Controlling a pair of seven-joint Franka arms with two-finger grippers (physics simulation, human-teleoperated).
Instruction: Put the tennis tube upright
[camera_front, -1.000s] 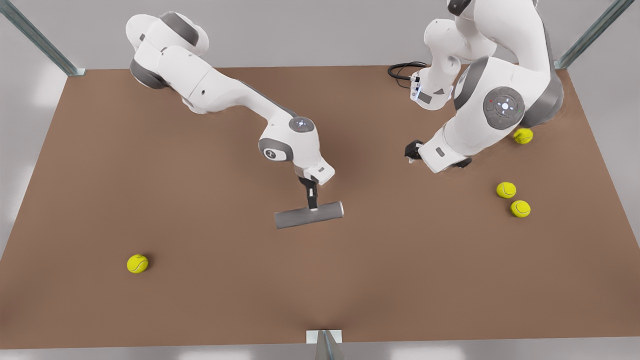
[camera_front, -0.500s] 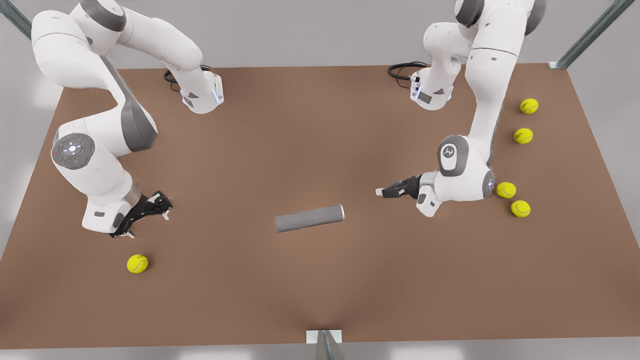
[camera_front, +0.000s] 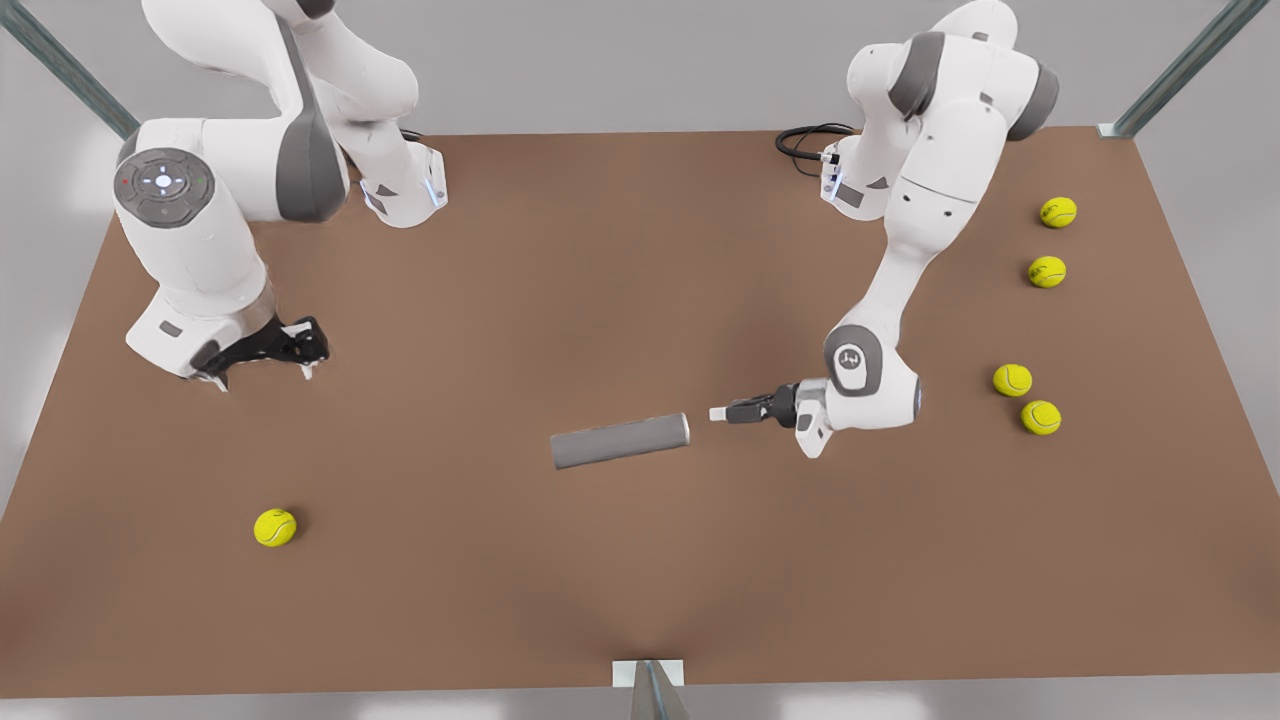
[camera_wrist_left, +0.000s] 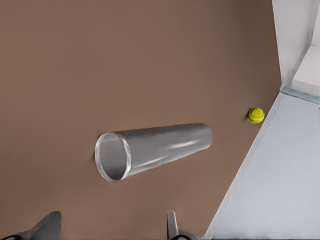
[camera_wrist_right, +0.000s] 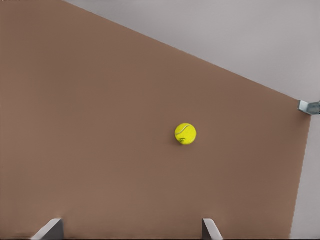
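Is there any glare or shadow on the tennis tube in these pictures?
Left wrist view: a bright streak runs along the tennis tube, its mouth dim inside, ahead of the open left gripper. Front view: the tube looks matte, softly shadowed below. Right wrist view: even light, the open right gripper facing a tennis ball.

The tennis tube (camera_wrist_left: 155, 150) looks like smooth, glossy metal; the table (camera_front: 640, 560) seems matt brown.
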